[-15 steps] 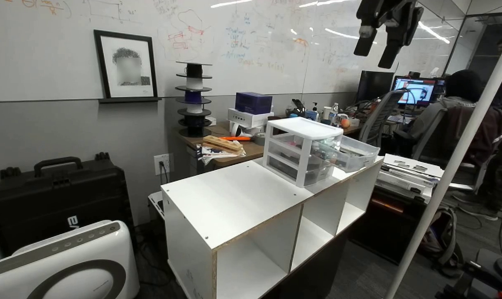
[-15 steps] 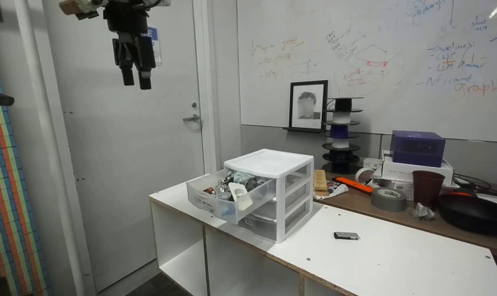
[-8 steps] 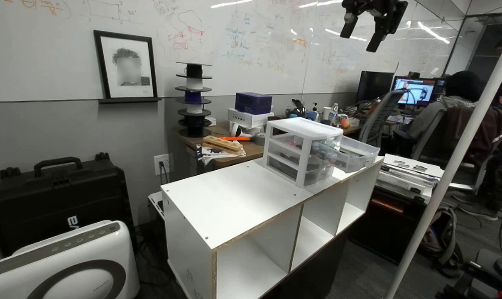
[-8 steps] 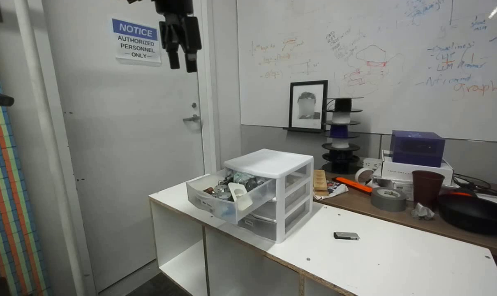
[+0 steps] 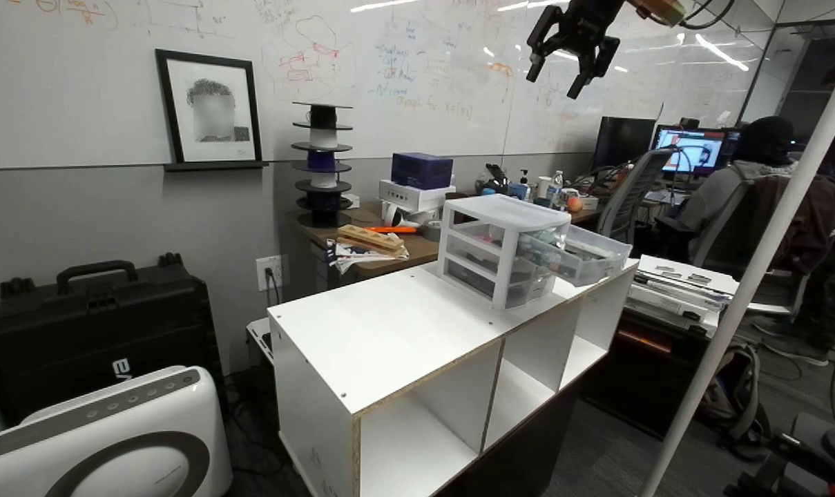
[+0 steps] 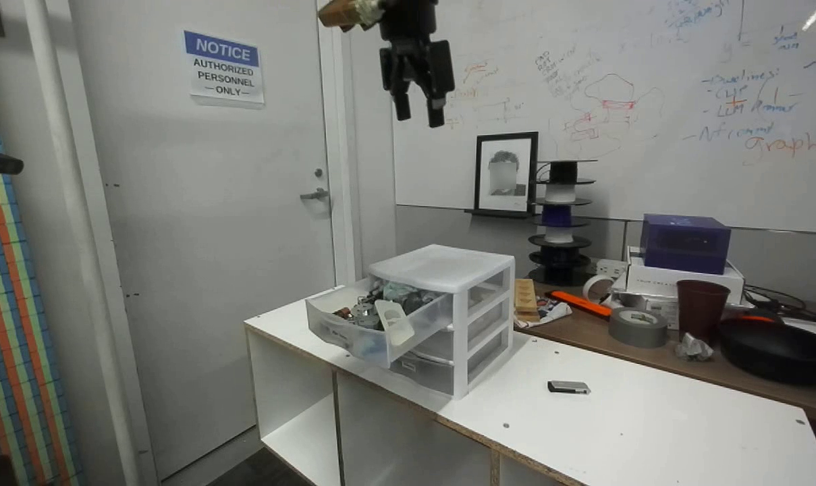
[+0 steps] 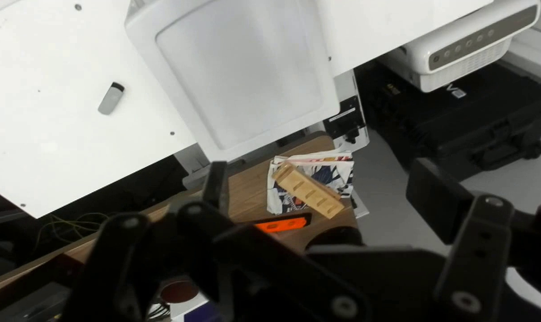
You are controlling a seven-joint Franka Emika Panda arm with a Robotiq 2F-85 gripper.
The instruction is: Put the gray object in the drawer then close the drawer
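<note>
The gray object (image 6: 569,387) is small and flat with a black end. It lies on the white cabinet top beside the drawer unit. It also shows in the wrist view (image 7: 110,99); in an exterior view the unit hides it. The translucent top drawer (image 6: 350,337) is pulled out of the white-framed unit (image 6: 441,266) and holds motors, bagged parts and a white bracket. The drawer also shows in an exterior view (image 5: 597,266). My gripper (image 6: 420,117) is open and empty, high above the unit. Its fingers stand wide apart in the wrist view (image 7: 326,190).
The white cabinet top (image 6: 650,418) bears the unit. Behind it a brown desk (image 6: 596,341) holds tape, a dark red cup (image 6: 701,307), a black pan (image 6: 779,347) and boxes. A spool stack (image 6: 561,223) stands there too. A white pole (image 5: 755,283) rises nearby.
My gripper has moved across both exterior views toward the drawer unit and stays high and open. The gray object and the pulled-out drawer have not moved.
</note>
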